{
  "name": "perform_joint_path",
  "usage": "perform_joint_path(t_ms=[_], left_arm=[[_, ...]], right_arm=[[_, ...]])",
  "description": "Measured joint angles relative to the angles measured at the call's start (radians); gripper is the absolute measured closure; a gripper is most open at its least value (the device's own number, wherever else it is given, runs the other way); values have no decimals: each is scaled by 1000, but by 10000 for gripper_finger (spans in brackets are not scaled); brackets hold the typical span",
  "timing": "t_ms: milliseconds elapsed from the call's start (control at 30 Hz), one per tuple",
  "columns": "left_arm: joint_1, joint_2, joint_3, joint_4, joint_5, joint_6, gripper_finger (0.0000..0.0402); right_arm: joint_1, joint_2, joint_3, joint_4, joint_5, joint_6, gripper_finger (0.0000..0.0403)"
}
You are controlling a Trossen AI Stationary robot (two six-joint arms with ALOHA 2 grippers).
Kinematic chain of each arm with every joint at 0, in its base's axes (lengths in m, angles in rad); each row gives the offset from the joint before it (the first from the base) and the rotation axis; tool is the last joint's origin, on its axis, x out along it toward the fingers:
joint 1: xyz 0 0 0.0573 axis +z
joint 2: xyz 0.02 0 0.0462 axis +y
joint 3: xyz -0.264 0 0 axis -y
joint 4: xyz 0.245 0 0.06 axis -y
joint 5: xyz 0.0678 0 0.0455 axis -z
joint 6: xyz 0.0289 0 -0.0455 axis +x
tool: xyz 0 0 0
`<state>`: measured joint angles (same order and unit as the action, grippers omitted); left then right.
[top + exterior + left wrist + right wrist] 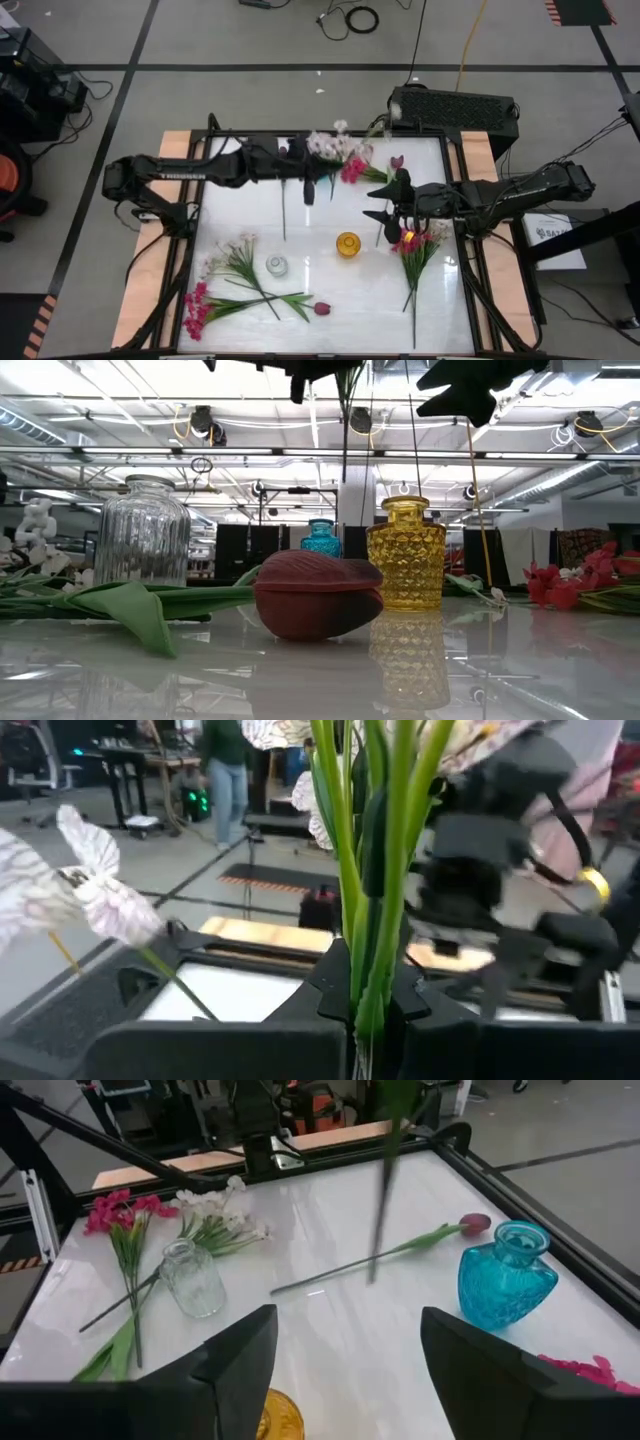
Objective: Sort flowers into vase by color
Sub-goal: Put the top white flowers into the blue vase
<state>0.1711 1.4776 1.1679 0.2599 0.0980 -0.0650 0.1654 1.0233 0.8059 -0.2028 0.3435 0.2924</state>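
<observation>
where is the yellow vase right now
In the high view the yellow vase stands near the table's middle, just left of the open right pincer, with the clear vase farther left.

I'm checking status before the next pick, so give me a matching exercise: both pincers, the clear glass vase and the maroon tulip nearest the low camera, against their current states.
Things:
1. left pincer
2. right pincer
3. clear glass vase
4. maroon tulip

States:
A. open, holding nothing
B. lying flat on the table
C. shut on green stems
D. standing upright with no flowers in it

Pairs: 1-C, 2-A, 3-D, 4-B
</observation>
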Motion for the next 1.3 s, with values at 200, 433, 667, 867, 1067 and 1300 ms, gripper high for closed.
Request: perform_joint_path(t_ms=[200, 433, 667, 867, 1067, 1300], left_arm=[[120, 2, 0, 28, 31, -11, 389], [282, 6, 0, 33, 122, -95, 388], [374, 54, 0, 31, 126, -126, 388], [385, 101, 0, 50, 127, -139, 388], [385, 114, 0, 68, 111, -138, 388], [386, 96, 0, 75, 110, -137, 388]], right_arm=[[0, 0, 0, -12, -4, 37, 163], [10, 0, 0, 1, -10, 33, 163], [10, 0, 0, 6, -9, 21, 163], [10, 0, 0, 5, -9, 21, 163], [10, 1, 0, 5, -9, 23, 163], [10, 1, 0, 3, -9, 22, 163]])
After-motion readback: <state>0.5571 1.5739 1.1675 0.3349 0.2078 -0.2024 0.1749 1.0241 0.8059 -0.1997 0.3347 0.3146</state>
